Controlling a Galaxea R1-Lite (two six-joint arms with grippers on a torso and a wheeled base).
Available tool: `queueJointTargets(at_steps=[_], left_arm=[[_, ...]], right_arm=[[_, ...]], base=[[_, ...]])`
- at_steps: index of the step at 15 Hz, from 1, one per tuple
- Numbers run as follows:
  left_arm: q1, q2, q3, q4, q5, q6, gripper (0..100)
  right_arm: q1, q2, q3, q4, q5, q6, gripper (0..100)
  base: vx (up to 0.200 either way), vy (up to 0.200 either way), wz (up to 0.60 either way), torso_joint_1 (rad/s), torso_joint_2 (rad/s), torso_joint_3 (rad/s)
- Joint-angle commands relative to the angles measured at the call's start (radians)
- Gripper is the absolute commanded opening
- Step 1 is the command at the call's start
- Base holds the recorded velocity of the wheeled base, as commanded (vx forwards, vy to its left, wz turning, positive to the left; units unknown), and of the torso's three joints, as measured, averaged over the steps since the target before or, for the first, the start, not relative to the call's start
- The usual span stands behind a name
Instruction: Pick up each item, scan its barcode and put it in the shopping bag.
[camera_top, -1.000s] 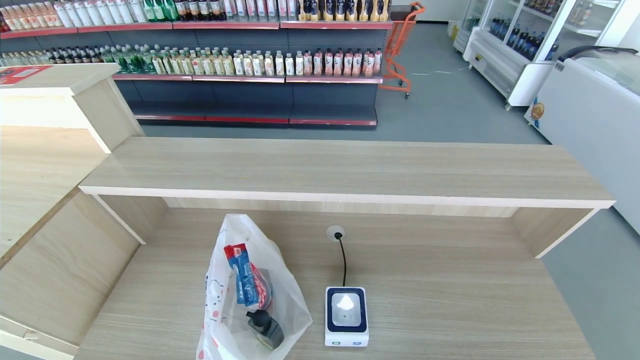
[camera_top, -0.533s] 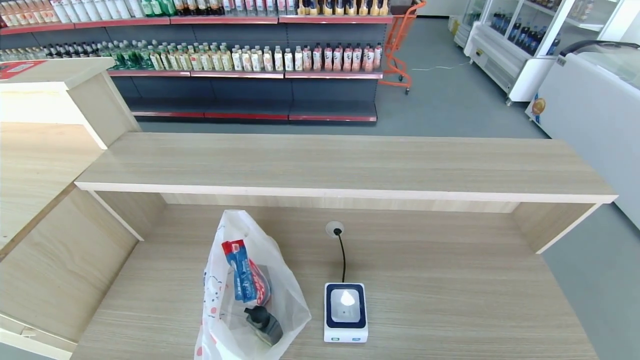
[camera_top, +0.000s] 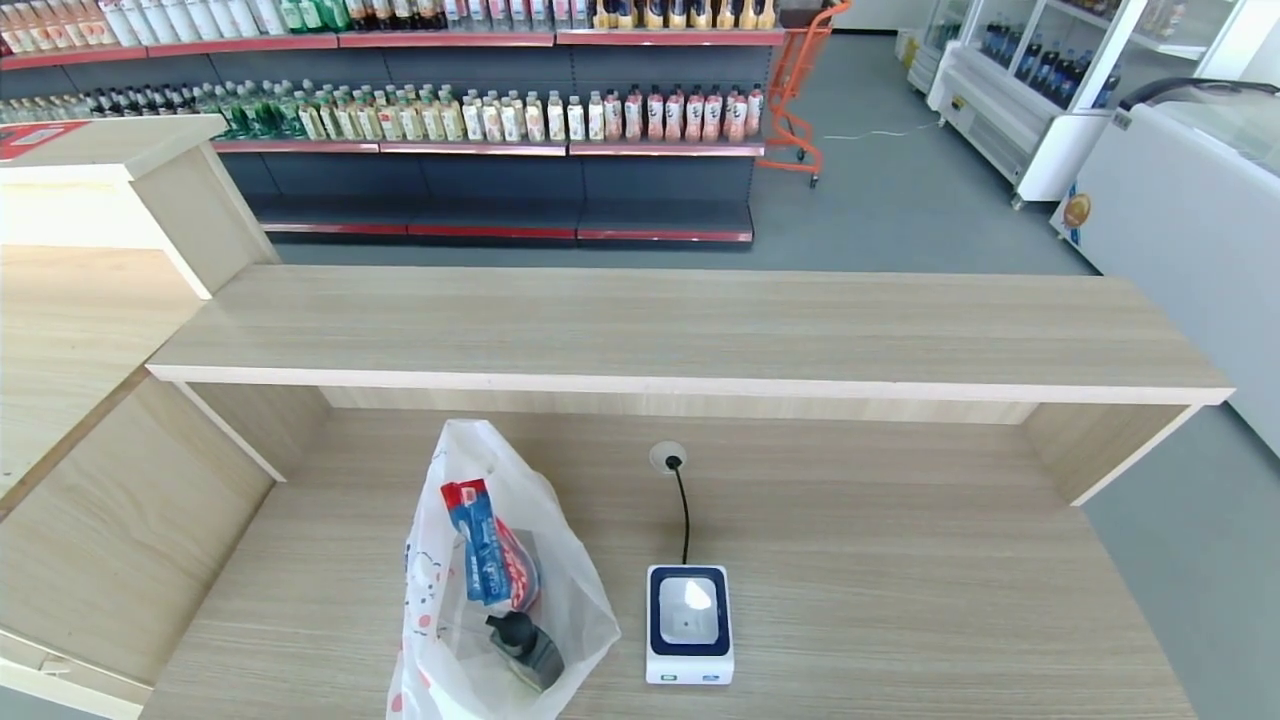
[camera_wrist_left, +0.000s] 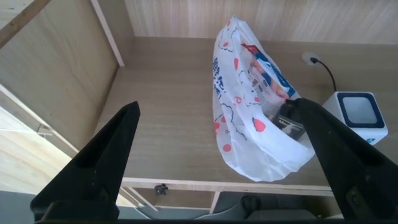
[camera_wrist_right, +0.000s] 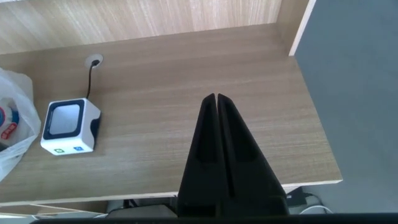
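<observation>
- The bag (camera_top: 560, 600), white and see-through with red and blue prints, is sitting on the worktop (camera_top: 900, 580) at its near left, with its mouth open upward.
- A blue-and-red pack (camera_top: 480, 540) is standing tilted inside the bag, showing through the plastic.
- A dark bottle (camera_top: 525, 648) with a black cap is lying lower in the bag, toward its near end and below the pack.
- The scanner (camera_top: 688, 623), a white box with a dark-framed window facing up, is sitting just beside the bag on its right, with a narrow gap between them.
- A black cable (camera_top: 684, 510) is running from the back of the scanner to a round hole (camera_top: 668, 458) in the worktop.
- The left gripper (camera_wrist_left: 217, 104) is hanging above the near left of the worktop with its jaws spread wide and holding nothing; the bag is lying below and between them.
- The right gripper (camera_wrist_right: 216, 98) is hanging above the right part of the worktop, well apart from the scanner, with its jaws pressed together and nothing between them.
- A raised ledge (camera_top: 680, 330) is running along the far side of the worktop.
- Shelves (camera_top: 500, 115) of bottles, an orange cart (camera_top: 800, 90) and coolers (camera_top: 1170, 220) are standing in the room behind.
</observation>
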Motion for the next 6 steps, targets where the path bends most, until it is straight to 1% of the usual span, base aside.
queueJointTargets(at_steps=[1, 6], left_arm=[[0.000, 0.000, 0.000, 0.000, 0.000, 0.000, 100], [0.000, 0.000, 0.000, -0.001, 0.000, 0.000, 100]], right_arm=[[0.001, 0.002, 0.000, 0.000, -0.001, 0.000, 0], [0.001, 0.003, 0.000, 0.000, -0.001, 0.000, 0]], base=[[0.000, 0.000, 0.00, 0.000, 0.00, 0.000], [0.000, 0.000, 0.00, 0.000, 0.00, 0.000]])
